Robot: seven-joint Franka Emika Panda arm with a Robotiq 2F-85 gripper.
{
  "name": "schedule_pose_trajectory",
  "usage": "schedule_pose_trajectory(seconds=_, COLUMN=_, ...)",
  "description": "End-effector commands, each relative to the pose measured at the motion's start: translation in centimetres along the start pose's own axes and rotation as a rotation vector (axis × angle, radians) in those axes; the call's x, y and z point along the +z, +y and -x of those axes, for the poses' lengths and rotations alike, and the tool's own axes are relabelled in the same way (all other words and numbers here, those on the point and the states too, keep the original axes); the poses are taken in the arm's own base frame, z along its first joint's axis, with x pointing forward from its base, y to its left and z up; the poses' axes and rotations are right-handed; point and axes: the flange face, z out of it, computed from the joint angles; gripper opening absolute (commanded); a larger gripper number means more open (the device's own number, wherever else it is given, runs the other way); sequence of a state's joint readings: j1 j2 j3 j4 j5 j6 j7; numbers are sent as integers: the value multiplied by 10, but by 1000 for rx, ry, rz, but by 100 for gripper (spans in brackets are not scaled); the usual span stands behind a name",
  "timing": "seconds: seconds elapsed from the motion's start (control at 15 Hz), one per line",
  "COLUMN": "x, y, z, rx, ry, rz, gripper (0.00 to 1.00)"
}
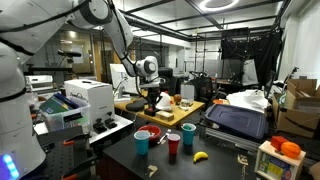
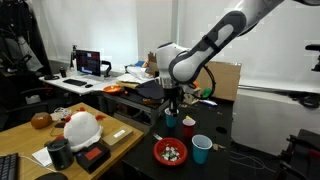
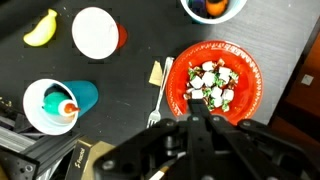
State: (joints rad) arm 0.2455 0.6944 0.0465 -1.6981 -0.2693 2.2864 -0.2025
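Tool (image 3: 200,120): closed, fingers pressed together, pointing straight down.

Wrist view: the fingertips stand over the near rim of the red plate (image 3: 250,70). The plate lies directly beneath and just ahead of the tool on the black worktop (image 3: 130,60) and carries small white, green and red pieces.

Both exterior views: the tool (image 1: 152,104) (image 2: 172,110) hangs above the plate, apart from it. This gap cannot be judged from the wrist view.

Wrist view only:
- A pale fork (image 3: 157,95) lies just beside the plate, off to one side of the fingertips.
- Cup contents show. The teal cup (image 3: 85,97), beyond the fork, holds a white and orange thing. The light blue cup (image 3: 212,8), beyond the plate and cut by the frame edge, holds something orange. The red cup (image 3: 97,32) shows a white inside.

Exterior views only: the arm.

Count:
- Plate: 1
- Fork: 1
- Cups: 3 (two blue, one red)
- Banana (image 3: 40,28): 1, farthest from the tool, near the red cup
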Motion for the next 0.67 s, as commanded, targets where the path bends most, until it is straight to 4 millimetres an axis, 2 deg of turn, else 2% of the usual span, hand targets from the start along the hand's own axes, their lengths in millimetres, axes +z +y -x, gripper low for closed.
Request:
schedule_pose_trajectory(seconds=0.0, x=-41, y=11, z=33, rx=-10, ry=-79, rz=-9, gripper=0)
schedule_pose_trajectory(seconds=0.4, x=-94, y=36, z=57, rx=50, ry=-77, rz=-7, gripper=0)
schedule_pose_trajectory(seconds=0.6, x=-113, y=55, z=70, rx=53, ry=-80, rz=-14, gripper=0)
